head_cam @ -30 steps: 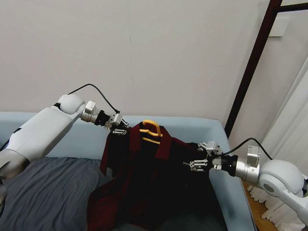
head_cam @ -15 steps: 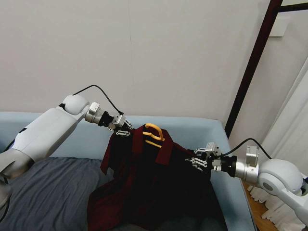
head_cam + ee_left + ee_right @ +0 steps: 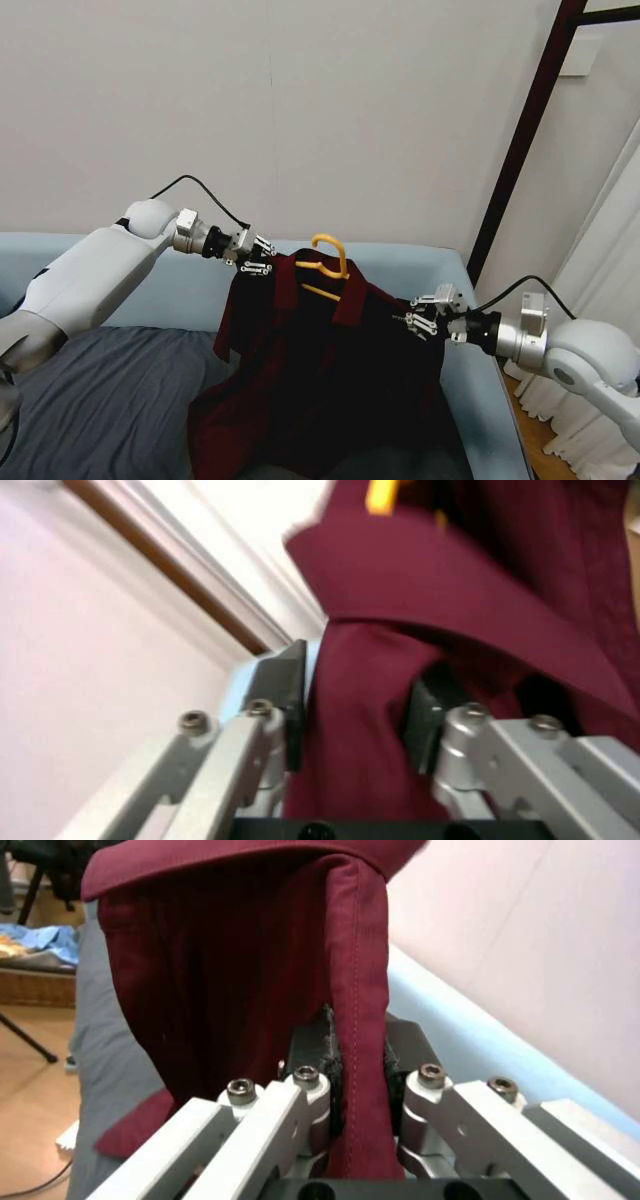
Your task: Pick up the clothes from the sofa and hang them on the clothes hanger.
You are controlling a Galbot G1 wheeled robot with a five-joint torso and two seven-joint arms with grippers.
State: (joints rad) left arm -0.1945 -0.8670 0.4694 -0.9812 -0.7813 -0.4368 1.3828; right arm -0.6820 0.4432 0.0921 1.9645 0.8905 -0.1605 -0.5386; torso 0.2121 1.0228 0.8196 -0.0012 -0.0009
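Observation:
A dark red shirt (image 3: 310, 380) hangs on a yellow hanger (image 3: 330, 262) and is held up over the sofa by both arms. My left gripper (image 3: 256, 256) is opening at the shirt's left shoulder; the cloth (image 3: 350, 727) sits between its pads (image 3: 292, 712). At the opposite shoulder my right gripper (image 3: 422, 318) is shut on a fold of the shirt (image 3: 360, 1065), which runs between its fingers (image 3: 320, 1095). The hanger's hook (image 3: 380, 495) pokes out above the collar. The shirt's lower hem drapes down onto the sofa seat.
The light blue sofa (image 3: 165, 285) spans the lower view, with a dark grey cover (image 3: 90, 400) on its seat. A dark wooden rack post (image 3: 520, 140) rises at the right against the white wall. White curtain cloth (image 3: 600, 270) hangs at the far right.
Both grippers have risen and shifted a little to the right with the shirt, lifting its shoulders and the hanger higher above the sofa. The left gripper has opened a little, and the right one has closed.

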